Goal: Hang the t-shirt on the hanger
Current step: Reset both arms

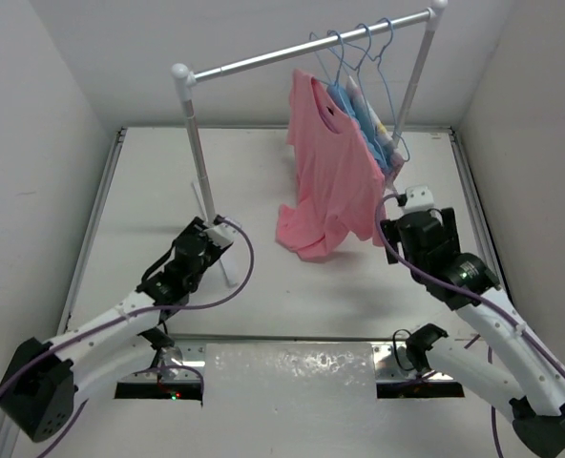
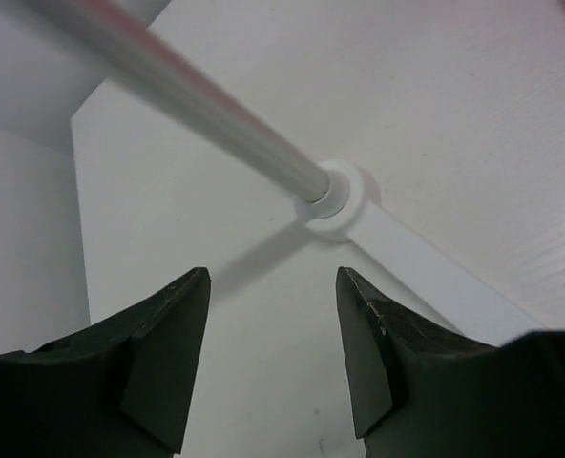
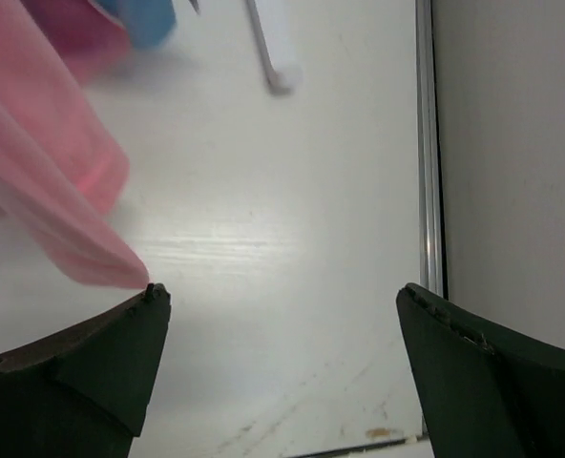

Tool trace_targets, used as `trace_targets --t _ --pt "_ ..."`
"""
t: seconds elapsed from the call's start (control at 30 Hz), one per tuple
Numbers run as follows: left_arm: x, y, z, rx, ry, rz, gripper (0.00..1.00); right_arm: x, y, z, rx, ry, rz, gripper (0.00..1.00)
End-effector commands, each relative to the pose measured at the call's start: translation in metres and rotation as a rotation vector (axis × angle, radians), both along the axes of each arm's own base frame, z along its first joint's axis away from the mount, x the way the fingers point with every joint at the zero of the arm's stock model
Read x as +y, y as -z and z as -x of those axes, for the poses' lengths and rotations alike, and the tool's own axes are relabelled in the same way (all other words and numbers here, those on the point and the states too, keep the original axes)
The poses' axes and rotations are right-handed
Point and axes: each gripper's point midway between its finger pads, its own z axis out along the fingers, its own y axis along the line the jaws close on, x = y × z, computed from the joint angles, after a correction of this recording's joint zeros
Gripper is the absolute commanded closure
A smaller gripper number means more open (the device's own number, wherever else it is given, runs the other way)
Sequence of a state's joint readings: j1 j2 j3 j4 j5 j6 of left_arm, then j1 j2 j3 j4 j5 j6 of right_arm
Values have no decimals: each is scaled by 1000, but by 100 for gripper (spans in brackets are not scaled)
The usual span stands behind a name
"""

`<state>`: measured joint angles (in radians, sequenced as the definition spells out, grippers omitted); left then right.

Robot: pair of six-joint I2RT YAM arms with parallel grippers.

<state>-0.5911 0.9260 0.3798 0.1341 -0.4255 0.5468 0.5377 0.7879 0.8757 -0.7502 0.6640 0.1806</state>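
The t-shirt [image 1: 332,167] hangs from the hanger [image 1: 332,55] on the clothes rail [image 1: 263,62], toward 1 o'clock of the worktop [image 1: 149,191] in the top view. Its neck sits over the wire, so the body drops straight. The hem appears to rest in a slumped fold on the worktop at the garment's 6 o'clock, probably because the cloth is longer than the rail is high. Behind it, toward 2 o'clock, a light-blue garment [image 1: 347,100] and other hangers [image 1: 386,43] share the rail. The right fingers [image 3: 82,372] stand spread wide with nothing between them, just beside the shirt's lower edge at its 3 o'clock. The wrist view shows pink cloth near one tip but not clamped, a pose consistent with the hanger alone bearing the load. The left fingers [image 2: 158,363] are likewise parted and empty, low by the foot of the rail's post [image 2: 335,196], at the shirt's 8 o'clock and well apart from it, judged a stand-off clear of the cloth. The task looks essentially complete, though whether both shoulders are seated on the wire cannot be told
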Motion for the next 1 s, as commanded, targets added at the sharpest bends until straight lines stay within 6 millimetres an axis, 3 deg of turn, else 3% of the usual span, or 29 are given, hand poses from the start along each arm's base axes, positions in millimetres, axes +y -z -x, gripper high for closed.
trace_targets --t 0.0,0.17,0.27,0.3,0.33,0.4,0.57,0.97 --pt "29 -23 0 -153 -102 51 47 -29 31 21 57 147 60 1" --pt "87 -7 11 -203 -340 -1 37 -28 82 19 88 207 37 1" --pt "96 -3 11 -206 -380 -17 37 -15 95 6 26 224 -67 1" --pt "97 2 11 -193 -380 -33 37 -13 114 9 42 210 -75 1" --pt "97 5 10 -189 -375 -35 37 -8 116 2 -1 213 -119 1" --pt "95 13 7 -154 -370 -50 38 -15 133 7 1 243 -102 1" --pt "98 17 0 -129 -385 -47 38 -42 143 20 -15 361 -13 1" --pt "94 24 -2 -100 -354 -45 39 -33 147 13 -27 315 -38 1"
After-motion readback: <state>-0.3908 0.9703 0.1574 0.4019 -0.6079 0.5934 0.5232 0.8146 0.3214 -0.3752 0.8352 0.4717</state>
